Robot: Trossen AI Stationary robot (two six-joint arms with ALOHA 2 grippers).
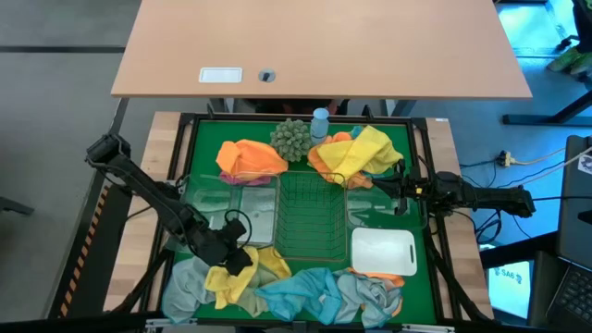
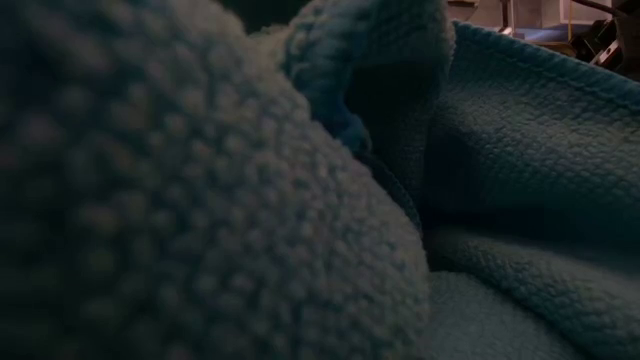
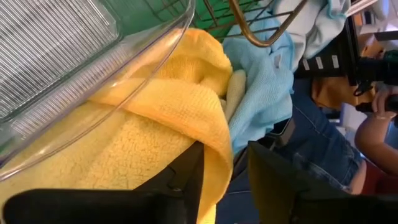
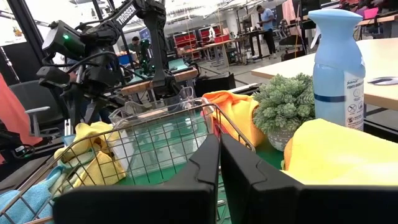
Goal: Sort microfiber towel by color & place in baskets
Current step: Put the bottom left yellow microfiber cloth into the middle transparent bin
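Nearest the lens in the low view: blue towel (image 2: 520, 200) pile, filling the frame. Nothing else readable there.

Left gripper (image 1: 239, 256) sat low at the near left, over the yellow towel (image 1: 231, 277). In its wrist view the fingers (image 3: 186, 180) stood part open with a yellow fold between them, one pad against the cloth; whether the grip was firm could not be told. Step judged: picking yellow from the near pile. Next move would call for closing fully on the fold, lifting clear of the blue cloth beside it, then carrying to a bin.

Containers, left to right: clear bin (image 1: 205, 205), seemingly empty; second clear bin (image 1: 252, 205), likewise (orange towel (image 1: 250, 159) draped at its far rim); wire basket (image 1: 312, 215), empty; third clear bin (image 1: 370, 211), contents unclear; white bin (image 1: 383, 252), with orange showing under its near edge.

Right gripper (image 1: 403, 188) waited at the right by the far yellow-orange heap, fingers closed, empty.
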